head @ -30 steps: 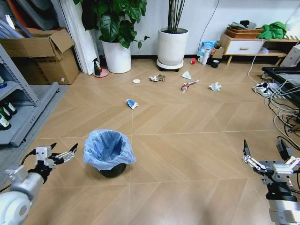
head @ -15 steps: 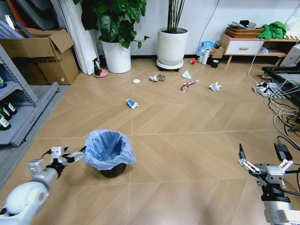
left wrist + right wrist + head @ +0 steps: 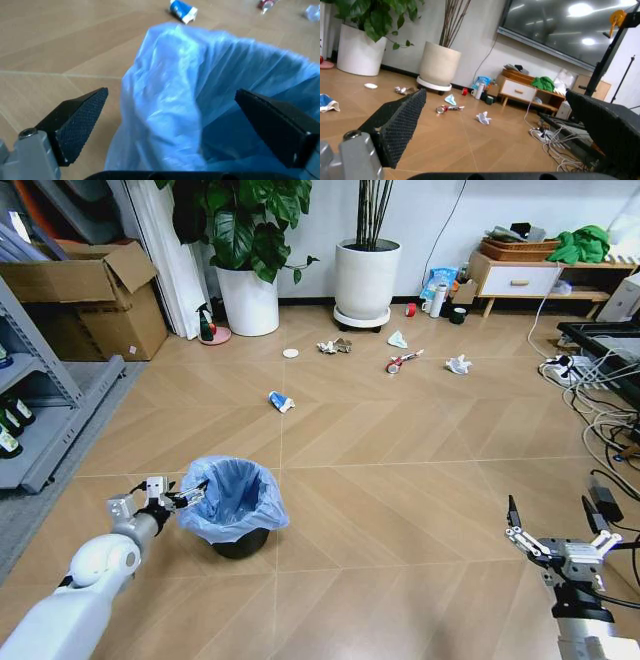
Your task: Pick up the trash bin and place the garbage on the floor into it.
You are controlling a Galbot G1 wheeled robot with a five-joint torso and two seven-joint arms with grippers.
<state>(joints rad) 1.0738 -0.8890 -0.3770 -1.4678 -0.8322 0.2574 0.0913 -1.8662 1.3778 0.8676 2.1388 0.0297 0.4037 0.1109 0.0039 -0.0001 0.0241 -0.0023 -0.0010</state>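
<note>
This looks like a test room dressed as a living room, inside a lab or office. The floor is tan wood-look tile laid in a chevron pattern. Two large potted plants in white pots stand against a plain white wall, beside a low wooden cabinet with a white drawer, a basket and green cloth on top. A big dark wall screen hangs above it. On the other side stand a grey metal shelving rack with bottles and an open cardboard box. A power strip with tangled cables lies on the floor near equipment.
</note>
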